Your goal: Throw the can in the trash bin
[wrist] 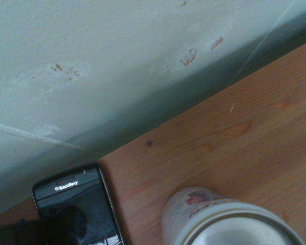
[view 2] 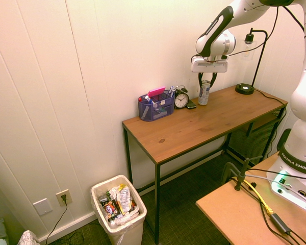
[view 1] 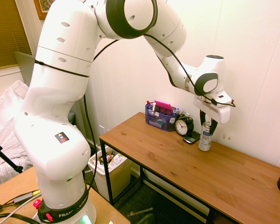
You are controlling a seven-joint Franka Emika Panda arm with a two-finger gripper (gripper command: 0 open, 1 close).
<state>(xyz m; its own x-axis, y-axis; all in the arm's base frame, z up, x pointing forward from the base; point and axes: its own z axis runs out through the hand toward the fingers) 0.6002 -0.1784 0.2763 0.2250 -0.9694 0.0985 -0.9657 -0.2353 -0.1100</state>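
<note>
Looking at the can (view 2: 204, 94) in the second exterior view, we see a slim, upright cylinder in the upper right of the frame, silver with a whitish label carrying blue marks. In the wrist view we get its top from close by: a pale, smooth metal lid inside a raised rim, a thin gold-brown line around the shoulder, and reddish and bluish print on the white side, too slanted for us to read. We make out no dent in the parts that show.

The can stands on the brown wooden desk (view 1: 177, 168), right of centre in the first exterior view, with the black alarm clock (view 1: 184, 125) to its left and a dark BlackBerry phone (wrist: 76, 199) between them, lying flat. Further left we find the blue pen organizer (view 1: 160, 116) with a pink item (view 2: 156, 92) on top.

We see the gripper (view 2: 207, 81) pointing down over the can, its dark fingers closed on the upper part, one on each side. In the lower left of the second exterior view we see the cream-white trash bin (view 2: 133, 234), lined with plastic and holding crumpled wrappers and paper (view 2: 120, 204).
</note>
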